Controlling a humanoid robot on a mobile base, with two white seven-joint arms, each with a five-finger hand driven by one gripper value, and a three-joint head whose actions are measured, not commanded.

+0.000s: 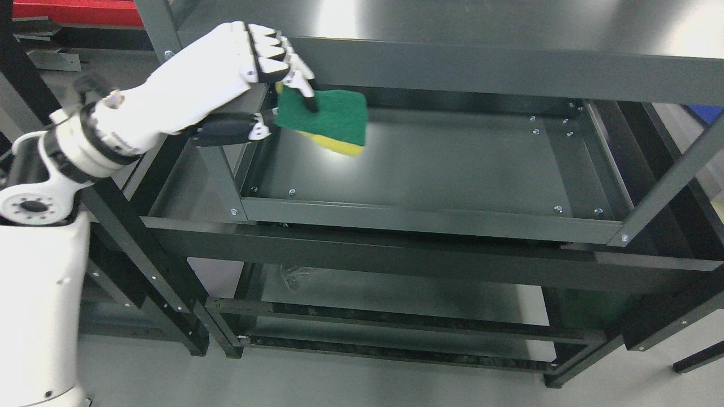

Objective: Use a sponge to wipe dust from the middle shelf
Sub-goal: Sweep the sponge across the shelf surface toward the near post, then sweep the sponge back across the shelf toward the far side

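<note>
Sponge, green top, yellow bottom [328, 120], pinched in my white left hand [243, 73], held over back left of dark metal middle shelf [430, 164], ready for wiping dust.

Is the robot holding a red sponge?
No, the sponge in the left hand is green on one side and yellow on the other.

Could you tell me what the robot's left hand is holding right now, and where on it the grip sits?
The left hand holds the green-and-yellow sponge, pinched at its left end between the fingers on top and the thumb below.
</note>
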